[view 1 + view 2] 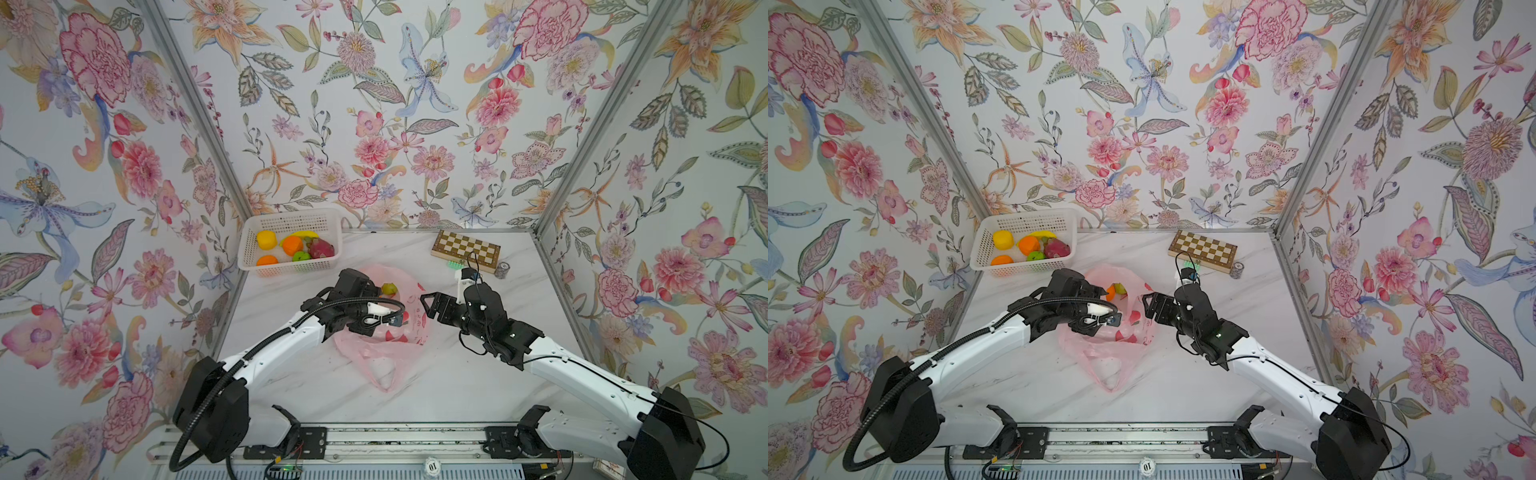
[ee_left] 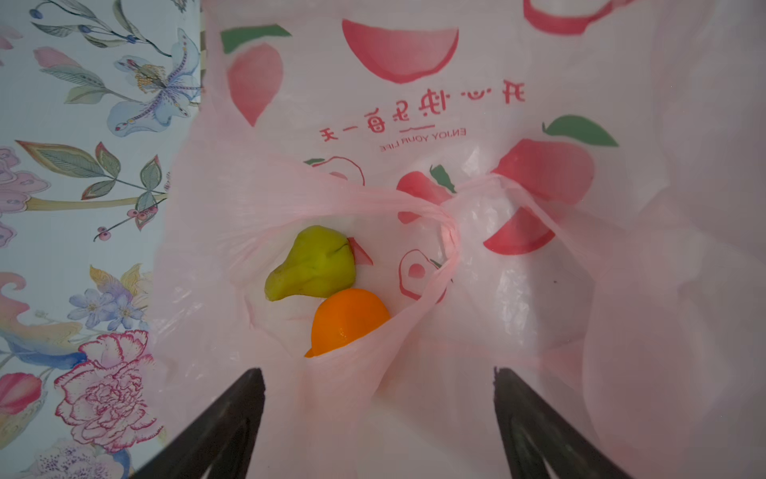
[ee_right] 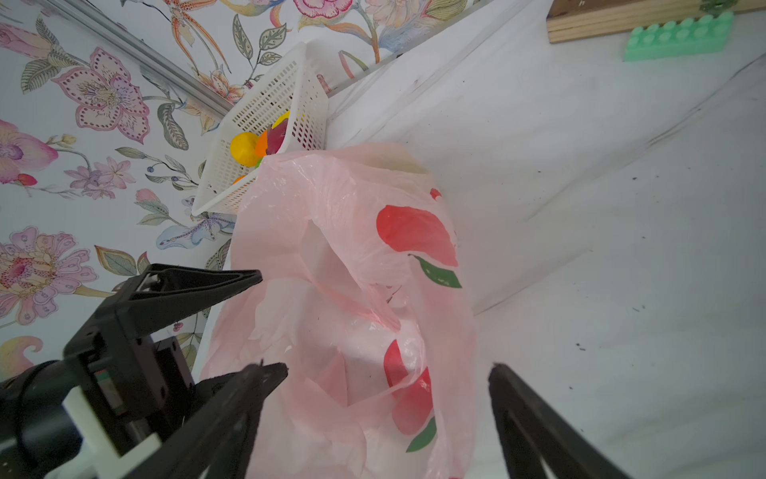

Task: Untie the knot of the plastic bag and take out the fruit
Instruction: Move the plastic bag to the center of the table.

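1. Orange and green fruit lie touching inside bag, straight ahead of left gripper, whose jaws are spread and empty.
2. Right gripper, jaws also wide and empty, sits beside bag, farther from both.

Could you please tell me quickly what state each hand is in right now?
Left hand: open, holding nothing, pointed into the plastic bag.
Right hand: open, holding nothing, at the bag's edge.

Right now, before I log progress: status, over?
Left gripper open over plastic bag mouth. Right gripper open beside it. Inside: green fruit, orange. Plastic fold partly covers orange.
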You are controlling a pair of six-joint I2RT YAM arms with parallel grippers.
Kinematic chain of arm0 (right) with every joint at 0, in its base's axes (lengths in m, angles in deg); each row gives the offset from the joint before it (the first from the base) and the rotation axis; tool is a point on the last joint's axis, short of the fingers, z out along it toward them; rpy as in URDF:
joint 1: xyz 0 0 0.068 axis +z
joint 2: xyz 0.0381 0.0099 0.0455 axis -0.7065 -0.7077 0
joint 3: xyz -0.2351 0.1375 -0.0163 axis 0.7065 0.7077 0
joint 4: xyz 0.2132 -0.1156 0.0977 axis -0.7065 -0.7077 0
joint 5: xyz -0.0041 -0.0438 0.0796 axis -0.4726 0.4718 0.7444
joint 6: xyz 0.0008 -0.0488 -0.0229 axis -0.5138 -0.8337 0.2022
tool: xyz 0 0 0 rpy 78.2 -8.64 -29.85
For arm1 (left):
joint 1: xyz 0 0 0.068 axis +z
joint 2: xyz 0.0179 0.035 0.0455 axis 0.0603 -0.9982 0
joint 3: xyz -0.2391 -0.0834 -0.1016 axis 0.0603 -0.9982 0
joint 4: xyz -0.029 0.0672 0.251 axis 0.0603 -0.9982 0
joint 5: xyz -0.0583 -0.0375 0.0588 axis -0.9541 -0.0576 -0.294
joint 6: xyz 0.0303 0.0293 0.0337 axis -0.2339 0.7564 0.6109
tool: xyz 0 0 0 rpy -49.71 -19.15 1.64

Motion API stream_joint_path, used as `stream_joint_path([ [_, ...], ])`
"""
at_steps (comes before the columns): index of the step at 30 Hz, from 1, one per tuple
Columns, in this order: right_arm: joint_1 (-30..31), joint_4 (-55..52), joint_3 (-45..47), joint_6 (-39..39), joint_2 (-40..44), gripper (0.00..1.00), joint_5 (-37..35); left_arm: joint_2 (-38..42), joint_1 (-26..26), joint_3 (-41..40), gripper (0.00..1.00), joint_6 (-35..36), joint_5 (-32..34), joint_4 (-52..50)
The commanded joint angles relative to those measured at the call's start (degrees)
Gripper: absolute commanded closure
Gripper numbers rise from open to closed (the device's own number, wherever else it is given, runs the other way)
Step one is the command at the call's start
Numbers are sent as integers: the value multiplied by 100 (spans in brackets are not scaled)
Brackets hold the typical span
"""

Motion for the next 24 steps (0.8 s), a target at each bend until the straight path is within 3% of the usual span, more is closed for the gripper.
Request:
stream_joint_path([
  [1, -71, 83, 160, 60, 174, 13, 4, -432, -3, 204, 10, 1143, 693, -123],
  [6, -152, 85, 376, 118, 463, 13, 33, -1163, 74, 267, 12, 1481, 914, 711],
  [9, -175, 49, 477, 150, 673, 13, 22, -1512, 62, 177, 25, 1628, 1365, 1543],
  [13, -180, -109, 494, 156, 932, 13, -6, -1672, 46, 52, 68, 1619, 1705, 2298],
  [16, -169, -159, 460, 151, 1051, 13, 20, -1517, 6, 23, 96, 1340, 1733, 2531],
  [17, -150, -136, 438, 143, 1075, 13, 43, -1441, -30, 4, 100, 1142, 1758, 2677],
  [21, 48, 104, 340, -1, 1044, 14, 54, -1177, -81, 161, 100, 421, 1744, 2662],
  [24, 333, 320, 223, -216, 935, 14, -32, -967, -80, 359, 100, -906, 1705, 2812],
])
